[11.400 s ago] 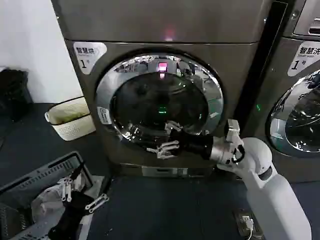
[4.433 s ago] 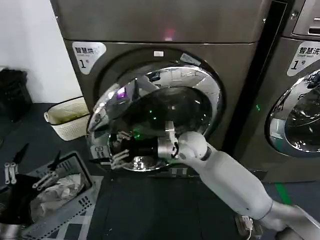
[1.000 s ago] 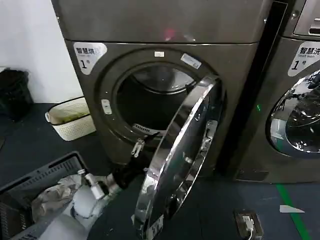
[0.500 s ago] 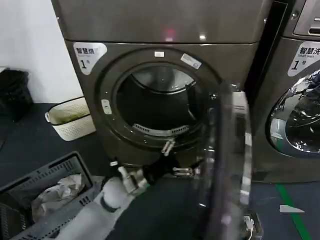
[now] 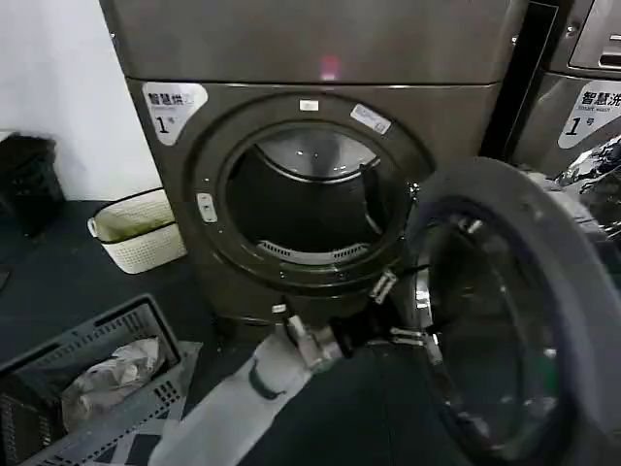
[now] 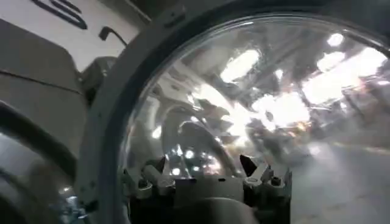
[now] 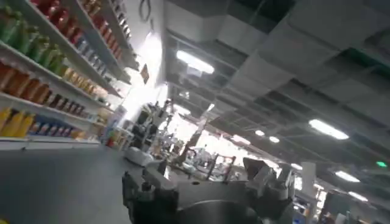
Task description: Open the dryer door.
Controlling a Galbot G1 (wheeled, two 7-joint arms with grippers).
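Observation:
The dryer (image 5: 320, 58) stands straight ahead with its round drum opening (image 5: 310, 199) uncovered. Its door (image 5: 514, 204) hangs swung out to the right, the grey inner rim and glass bowl facing me. My left arm reaches up from the lower left, and my left gripper (image 5: 400, 313) is open against the door's inner edge with nothing held. In the left wrist view the door glass (image 6: 244, 91) sits right in front of the left gripper (image 6: 204, 173). The right gripper (image 7: 204, 176) is open and empty, pointing off at the room's ceiling.
A white basket (image 5: 136, 228) stands on the floor left of the dryer. A grey crate (image 5: 58, 359) with crumpled laundry (image 5: 112, 374) sits at the lower left. A second machine (image 5: 582, 97) stands to the right, behind the open door.
The door has swung farther out to the right, from edge-on to showing its inner face. My left arm has followed it rightward.

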